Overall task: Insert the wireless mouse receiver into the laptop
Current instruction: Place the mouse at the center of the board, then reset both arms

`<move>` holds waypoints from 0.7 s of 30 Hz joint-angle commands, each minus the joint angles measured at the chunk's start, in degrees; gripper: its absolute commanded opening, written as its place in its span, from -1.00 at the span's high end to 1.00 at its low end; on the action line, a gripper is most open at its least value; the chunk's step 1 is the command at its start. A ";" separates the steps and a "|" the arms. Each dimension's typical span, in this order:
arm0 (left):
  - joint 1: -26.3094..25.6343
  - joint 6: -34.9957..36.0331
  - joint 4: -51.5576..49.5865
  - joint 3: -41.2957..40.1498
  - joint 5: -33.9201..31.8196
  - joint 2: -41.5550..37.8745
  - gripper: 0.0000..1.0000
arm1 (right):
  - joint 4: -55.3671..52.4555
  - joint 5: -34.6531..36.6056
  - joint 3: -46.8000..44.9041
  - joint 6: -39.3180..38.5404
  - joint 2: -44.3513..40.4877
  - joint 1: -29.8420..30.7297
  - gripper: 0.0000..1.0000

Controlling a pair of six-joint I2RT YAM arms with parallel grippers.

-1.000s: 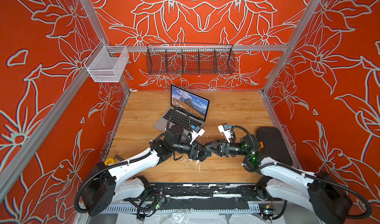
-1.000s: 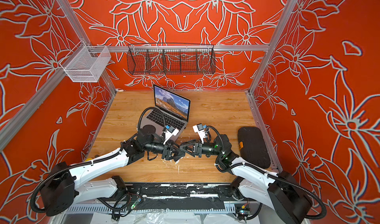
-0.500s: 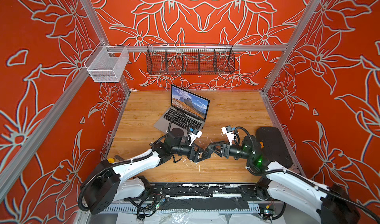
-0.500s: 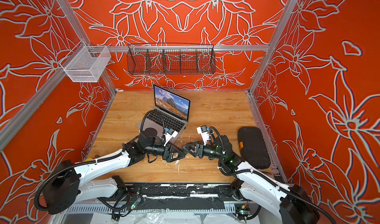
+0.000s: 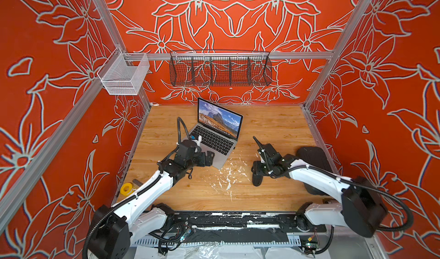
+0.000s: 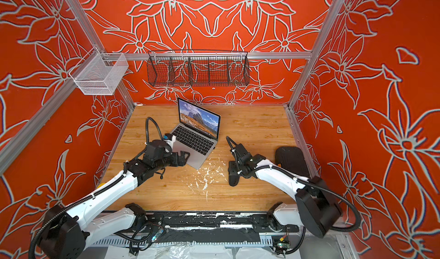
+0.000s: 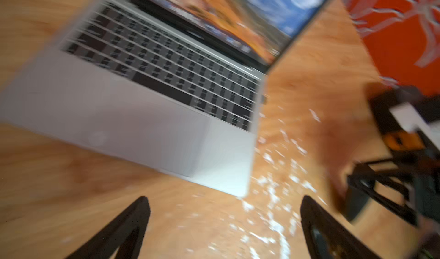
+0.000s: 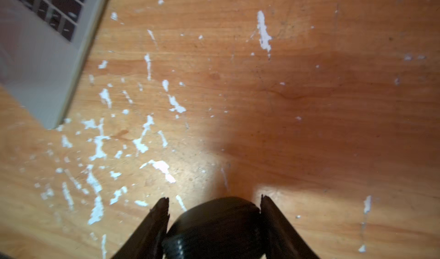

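Observation:
The open silver laptop (image 5: 215, 142) (image 6: 193, 139) stands at mid-table with a mountain picture on its screen. A tiny dark stub, by its look the wireless mouse receiver (image 5: 234, 148) (image 7: 263, 99), sits against the laptop's right side edge. My left gripper (image 5: 210, 157) (image 6: 186, 156) (image 7: 225, 199) hangs open and empty over the laptop's near corner (image 7: 240, 191). To the right of the laptop (image 8: 35, 55), my right gripper (image 5: 257, 174) (image 6: 234, 175) (image 8: 214, 201) points down at the wood, shut on a black oval mouse (image 8: 214, 224).
White flecks (image 5: 228, 174) mark the wood between the arms. A black textured pad (image 5: 314, 155) lies by the right wall. A yellow tape roll (image 5: 126, 188) sits near the left wall. A black wire basket (image 5: 220, 67) and a white mesh basket (image 5: 123, 77) hang above.
The grippers met tip to tip in the middle before. My left jaws have opened and drawn back to the laptop's corner. My right gripper has swung right and down with the mouse.

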 commanded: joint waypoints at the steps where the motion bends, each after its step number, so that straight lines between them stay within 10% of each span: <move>1: 4.68 2.41 -3.83 0.38 -13.82 -1.32 -0.95 | -1.63 8.63 3.12 -3.08 4.99 0.31 -0.26; 5: 10.43 6.32 1.92 -4.15 -21.77 -5.68 -0.95 | 2.18 11.86 3.85 -4.82 5.64 -0.81 -0.91; 15: 18.79 15.36 24.54 -17.38 -8.52 -4.49 -0.95 | 20.02 32.45 -11.23 -24.85 -20.35 -10.01 -0.95; 21: 19.28 22.97 36.33 -18.75 -1.95 3.27 -0.95 | 50.28 27.30 -26.68 -40.91 -26.21 -17.42 -0.95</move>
